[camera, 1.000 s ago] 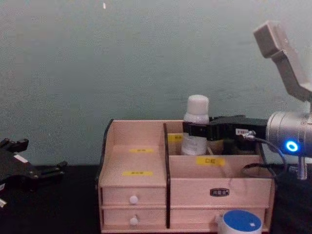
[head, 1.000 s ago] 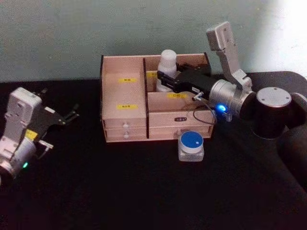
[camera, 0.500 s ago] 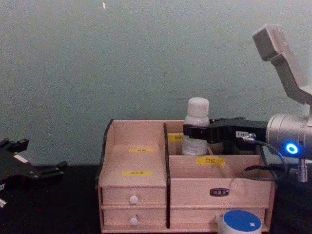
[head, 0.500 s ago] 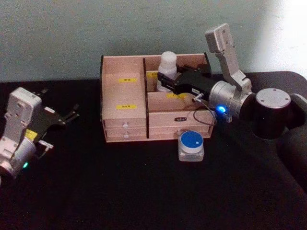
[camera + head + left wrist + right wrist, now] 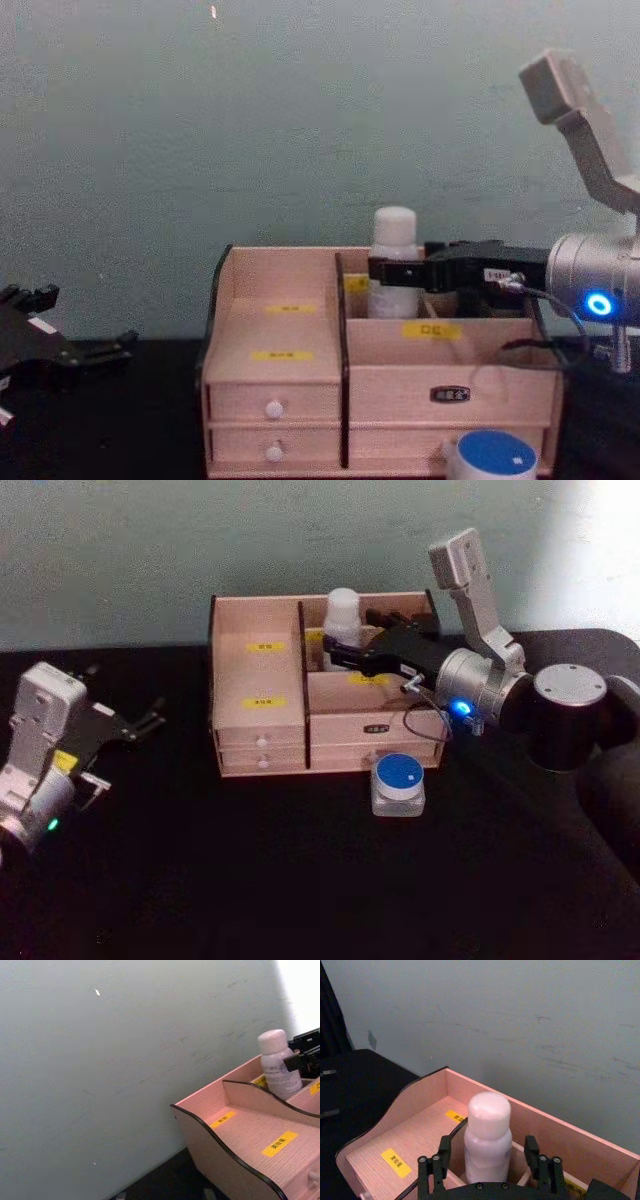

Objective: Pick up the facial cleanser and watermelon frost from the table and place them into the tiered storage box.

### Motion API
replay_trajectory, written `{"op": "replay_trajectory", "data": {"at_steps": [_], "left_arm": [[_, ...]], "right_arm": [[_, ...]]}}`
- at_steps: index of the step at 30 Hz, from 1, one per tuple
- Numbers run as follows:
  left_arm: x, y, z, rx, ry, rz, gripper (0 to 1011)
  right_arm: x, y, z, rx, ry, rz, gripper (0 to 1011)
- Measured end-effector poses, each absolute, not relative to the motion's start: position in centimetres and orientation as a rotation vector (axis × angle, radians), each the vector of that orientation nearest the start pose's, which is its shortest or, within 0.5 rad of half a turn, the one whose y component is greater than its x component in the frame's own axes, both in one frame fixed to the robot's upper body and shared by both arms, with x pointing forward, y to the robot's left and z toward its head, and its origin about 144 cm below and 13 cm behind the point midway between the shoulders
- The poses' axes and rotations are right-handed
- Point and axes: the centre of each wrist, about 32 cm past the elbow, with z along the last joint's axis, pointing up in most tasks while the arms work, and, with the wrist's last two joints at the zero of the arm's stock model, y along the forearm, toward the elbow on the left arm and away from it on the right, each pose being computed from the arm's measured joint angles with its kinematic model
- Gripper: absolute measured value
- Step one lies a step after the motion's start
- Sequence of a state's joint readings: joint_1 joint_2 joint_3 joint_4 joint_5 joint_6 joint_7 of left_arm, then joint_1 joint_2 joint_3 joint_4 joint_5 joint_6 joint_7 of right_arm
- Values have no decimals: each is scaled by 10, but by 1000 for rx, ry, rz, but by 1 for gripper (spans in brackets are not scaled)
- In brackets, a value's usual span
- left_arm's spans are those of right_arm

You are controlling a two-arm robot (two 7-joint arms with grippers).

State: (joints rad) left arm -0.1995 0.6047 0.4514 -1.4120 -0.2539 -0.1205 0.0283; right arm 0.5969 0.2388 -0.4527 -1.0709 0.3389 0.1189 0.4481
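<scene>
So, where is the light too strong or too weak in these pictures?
Head view: the wall washes out to white at the upper right, and the black table swallows shadows. Left wrist view: a white glare patch on the wall near the white bottle. Chest view: the right arm's blue ring light blooms.

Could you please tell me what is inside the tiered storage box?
A white bottle stands upright in a rear compartment, the right gripper straddling it. Its base and whatever the drawers hold are hidden.
</scene>
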Motion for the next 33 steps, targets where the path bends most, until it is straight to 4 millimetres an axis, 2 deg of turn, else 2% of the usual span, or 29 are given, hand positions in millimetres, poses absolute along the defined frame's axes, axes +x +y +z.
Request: {"op": "replay_trajectory", "data": {"at_steps": [4, 17, 26, 30, 33], "left_arm": [[489, 310, 1140, 304, -285, 1248, 1001], [489, 310, 1140, 304, -285, 1248, 1001], [489, 310, 1140, 304, -285, 1248, 1001], [489, 310, 1140, 304, -285, 1248, 1001], [489, 310, 1140, 304, -285, 1248, 1001]], "right_arm": [[606, -213, 1198, -166, 44, -863, 995], [602, -214, 1201, -157, 32, -861, 1000], [575, -227, 1209, -164, 3, -846, 1000], [557, -236, 1206, -165, -2, -836, 1000], [536, -244, 1199, -168, 0, -829, 1002]]}}
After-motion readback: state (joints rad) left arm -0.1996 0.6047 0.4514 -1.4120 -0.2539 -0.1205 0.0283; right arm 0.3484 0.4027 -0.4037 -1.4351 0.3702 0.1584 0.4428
